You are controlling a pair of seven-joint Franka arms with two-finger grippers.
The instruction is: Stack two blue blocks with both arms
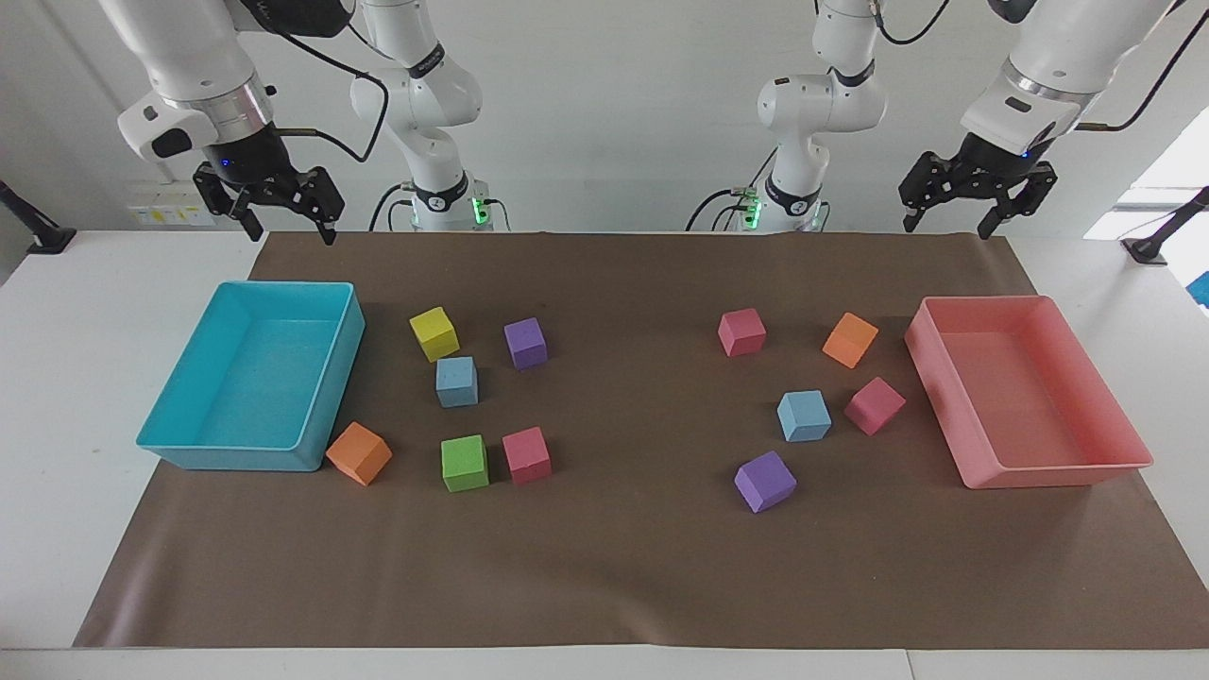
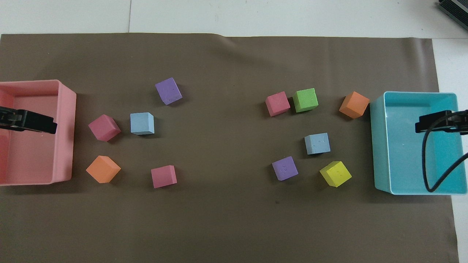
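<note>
Left tool [image 1: 949, 225]: raised in the air over the pink tray, at the left arm's end of the table; its fingers are spread apart and nothing is held between them.
Right tool [image 1: 291, 229]: raised over the turquoise tray at the right arm's end; its fingers are also spread apart and empty.
First blue block [image 1: 804, 416]: set flat on the mat toward the left arm's end, just beside a pink block [image 1: 874, 405] that lies between it and the pink tray [image 1: 1053, 465]; a purple block [image 1: 765, 481] is found near it, farther from the robots.
Second blue block [image 1: 456, 381]: set flat on the mat toward the right arm's end, just beside a yellow block [image 1: 434, 333] that lies nearer to the robots; a second purple block [image 1: 525, 343] is placed close by, and a green block [image 1: 465, 463] lies farther from the robots.
Separation: the two blue blocks are kept well apart, each on the mat, neither stacked.
Turquoise tray [image 1: 312, 444]: placed at the right arm's end, with an orange block [image 1: 359, 452] touching or almost touching one corner.
Other blocks: a pink block [image 1: 526, 455] is seen just beside the green one; another pink block [image 1: 741, 331] and an orange block [image 1: 850, 339] lie nearer to the robots at the left arm's end.
Mat [image 1: 614, 567]: spread over a white table [image 1: 57, 378].
</note>
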